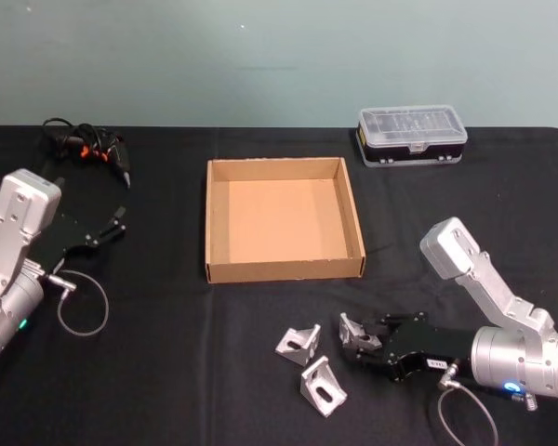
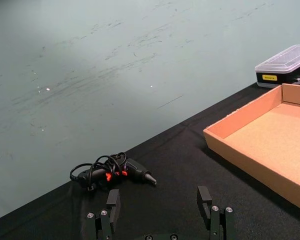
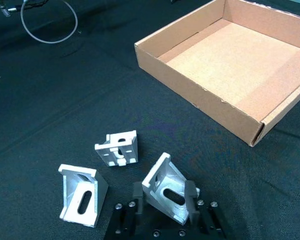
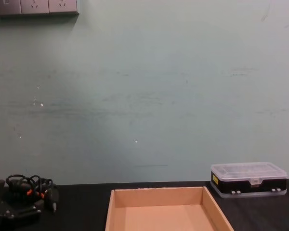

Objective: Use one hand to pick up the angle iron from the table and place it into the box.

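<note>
Three silver angle irons lie on the black table [image 1: 167,372] in front of the tan box [image 1: 218,218]. My right gripper [image 1: 353,336] is closing on one angle iron [image 1: 355,332]; in the right wrist view its two black fingers [image 3: 136,194] are at the sides of that angle iron [image 3: 166,191], which sits low at the table. Two more angle irons [image 3: 119,148] [image 3: 82,195] rest loose just beside it. The box [image 3: 230,55] is open-topped with nothing in it. My left gripper [image 1: 112,226] stays open off to the left, well away from the box.
A clear-lidded black case [image 1: 412,135] stands behind the box at the right. A tangle of black cables with orange bits [image 1: 88,147] lies at the back left. A loop of grey cable [image 1: 82,307] hangs by the left arm.
</note>
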You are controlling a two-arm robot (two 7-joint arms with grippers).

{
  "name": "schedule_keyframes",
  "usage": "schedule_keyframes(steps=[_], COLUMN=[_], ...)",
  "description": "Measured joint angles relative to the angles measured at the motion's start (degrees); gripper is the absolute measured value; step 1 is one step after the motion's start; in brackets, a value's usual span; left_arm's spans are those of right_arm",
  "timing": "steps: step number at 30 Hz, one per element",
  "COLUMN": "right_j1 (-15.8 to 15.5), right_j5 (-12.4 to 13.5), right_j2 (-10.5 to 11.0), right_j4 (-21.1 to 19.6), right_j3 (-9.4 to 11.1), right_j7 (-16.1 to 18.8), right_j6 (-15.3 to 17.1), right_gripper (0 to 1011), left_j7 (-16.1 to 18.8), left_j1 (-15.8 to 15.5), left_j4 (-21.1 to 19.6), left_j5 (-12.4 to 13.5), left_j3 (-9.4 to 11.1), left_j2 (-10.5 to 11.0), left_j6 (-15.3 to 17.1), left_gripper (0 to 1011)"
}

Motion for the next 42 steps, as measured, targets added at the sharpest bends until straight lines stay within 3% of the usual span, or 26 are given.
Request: schedule_keyframes(steps=[8, 12, 23, 34, 37, 42], right_j1=[-0.10, -0.17, -0.56, -1.46, -0.56, 2.18], right_j5=[-0.32, -0.41, -0.43, 0.77, 0.93, 0.57], right_j2=[-0.02, 0.00, -0.03, 1.58, 1.86, 0.98], right_j4=[-0.28, -0.34, -0.49, -5.00, -6.35, -5.73], right_j3=[0.29, 0.45, 1.04, 4.62, 6.07, 6.56], right_j7=[0.01, 0.02, 0.10, -1.38, -2.08, -2.21], right_j6=[0.01, 0.01, -0.26, -1.02, -1.40, -1.93], right_gripper=[250, 161, 147, 147, 147, 147], left_j7=[0.00, 0.00, 0.00, 0.00, 0.00, 0.00], left_j1=[0.00, 0.00, 0.00, 0.00, 0.00, 0.00], left_j4=[0.00, 0.00, 0.00, 0.00, 0.00, 0.00], left_j5=[0.00, 0.00, 0.00, 0.00, 0.00, 0.00], left_j3=[0.00, 0.00, 0.00, 0.00, 0.00, 0.00], left_j2=[0.00, 0.00, 0.00, 0.00, 0.00, 0.00], left_j6=[0.00, 0.00, 0.00, 0.00, 0.00, 0.00], left_gripper=[1011, 1011, 1011, 1011, 1011, 1011])
